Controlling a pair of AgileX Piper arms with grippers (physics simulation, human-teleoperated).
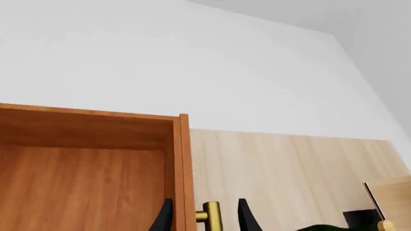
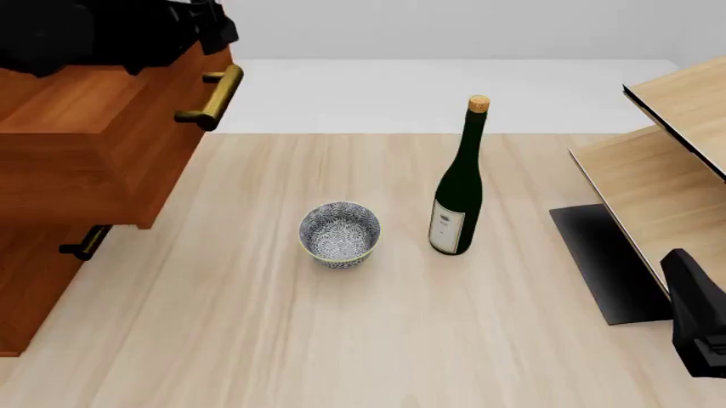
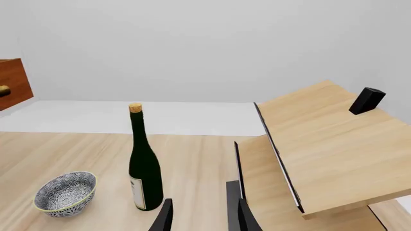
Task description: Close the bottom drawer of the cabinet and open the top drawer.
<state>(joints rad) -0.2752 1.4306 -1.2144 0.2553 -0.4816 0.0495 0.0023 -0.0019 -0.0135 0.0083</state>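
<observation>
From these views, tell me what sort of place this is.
Most likely a simulated tabletop test scene, not a lived-in room: a pale wood table against blank white walls, holding a reddish-brown cabinet, a light-wood shelf unit, a wine bottle and a patterned bowl.

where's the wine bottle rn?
Front view: the bottle stands upright near the table's middle, just right of the patterned bowl and left of the pale shelf unit.

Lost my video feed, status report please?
Left gripper straddles the top drawer handle, drawer pulled out. Right gripper open, idle. Bowl and bottle stand clear.
</observation>
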